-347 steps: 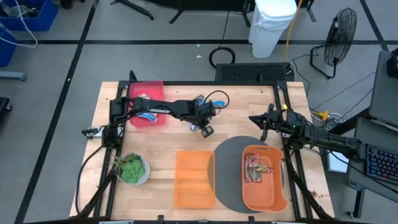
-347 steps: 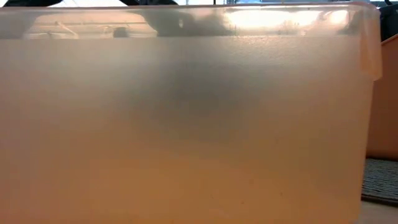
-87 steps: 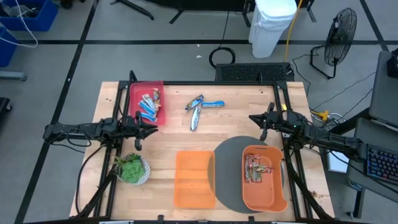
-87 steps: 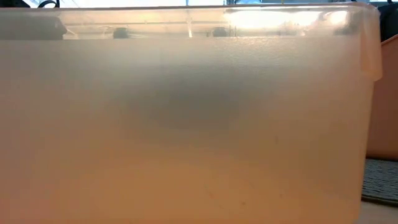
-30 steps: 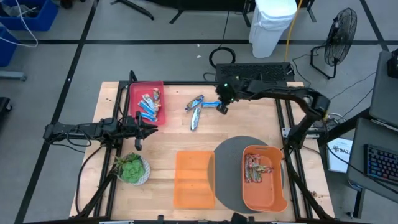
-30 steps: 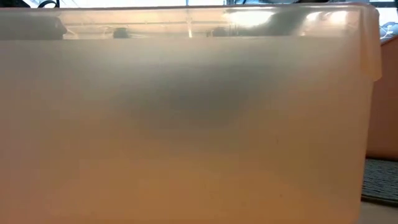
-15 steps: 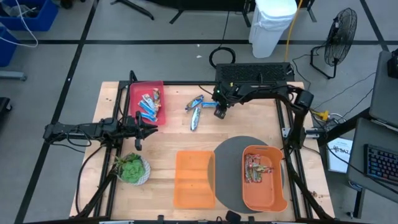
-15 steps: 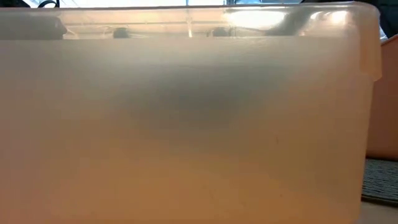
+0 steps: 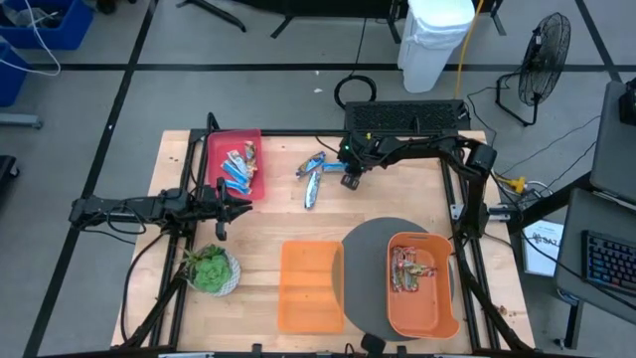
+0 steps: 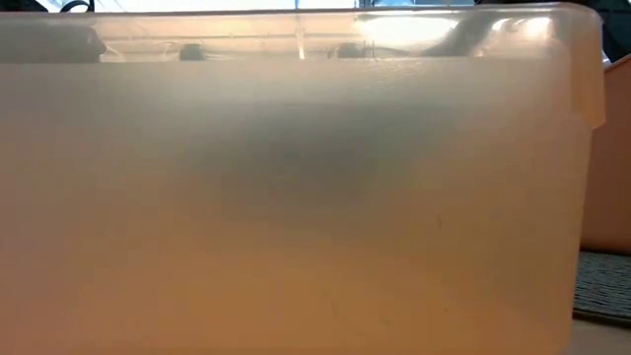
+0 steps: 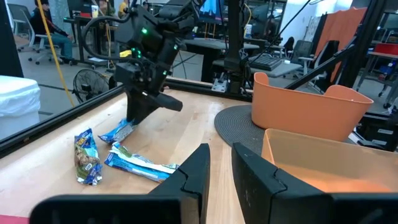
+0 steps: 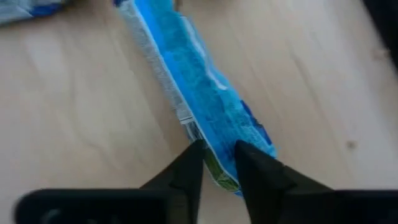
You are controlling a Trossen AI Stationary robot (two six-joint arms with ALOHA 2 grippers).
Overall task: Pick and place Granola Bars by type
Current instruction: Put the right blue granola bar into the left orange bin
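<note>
Three granola bars lie on the bare wood near the table's far edge: a blue bar (image 9: 336,167), a silvery one (image 9: 311,190) and another (image 9: 313,159). More bars sit in the red bin (image 9: 237,165), and reddish ones in the orange bin (image 9: 422,283). My right gripper (image 9: 349,174) hangs over the blue bar's right end and is closing on it. My left gripper (image 9: 225,204) waits, partly open, near the table's left edge beside the red bin. In the left wrist view the left gripper (image 11: 221,168) looks toward the right gripper (image 11: 142,109). My right gripper is closing its two fingers on the blue bar's right end (image 12: 219,155). It comes from above, pointing down, with the fingers across the bar's width. The bar lies flat on the table (image 11: 121,131).
An empty orange bin (image 9: 310,285) stands at the near middle and fills the low view (image 10: 296,197). A grey round mat (image 9: 366,249) lies under the other orange bin. A green plant in a white bowl (image 9: 211,268) sits near-left. Bare wood lies between the bars and the bins.
My right arm has drawn its elbow in toward the table, and its gripper has shifted a little toward the left, settling over the blue bar's end. The bars have stayed where they were.
</note>
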